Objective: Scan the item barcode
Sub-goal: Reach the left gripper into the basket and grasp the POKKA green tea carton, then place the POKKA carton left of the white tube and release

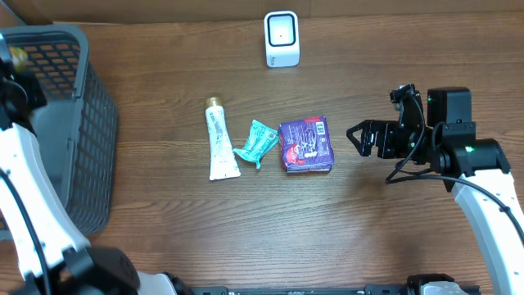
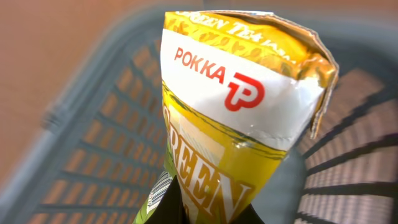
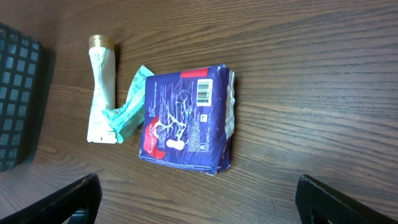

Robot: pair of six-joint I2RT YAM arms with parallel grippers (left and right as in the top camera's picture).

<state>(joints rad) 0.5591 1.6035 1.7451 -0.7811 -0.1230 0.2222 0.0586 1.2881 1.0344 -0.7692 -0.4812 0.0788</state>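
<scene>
From above, the brown counter has a big gray basket at the left side. The left claw is up in the far left corner, over the basket. A small yellow bit of the tea carton shows there. The white scanner stands at the far edge of the counter, well apart from the carton. In the middle lie three things in a row: a white tube, a teal packet and a purple pack. The right claw is just to the right of the purple pack and points at it. It is not touching it. Its two fingers are spread wide and hold nothing.

From the left wrist, the yellow tea carton fills most of the picture. It has a white band with red letters, and its top is bent and crumpled. The left claw is closed tight on the bottom part of the carton, where a dark finger shows. The carton is up above the basket, and the gray basket walls are blurry behind it.

From the right wrist, the purple pack lies flat on the counter with its barcode facing up. The teal packet touches its left side, and the tube lies next to that. The two black fingers sit far apart in the bottom corners, and the pack lies ahead of them, in line with the gap
</scene>
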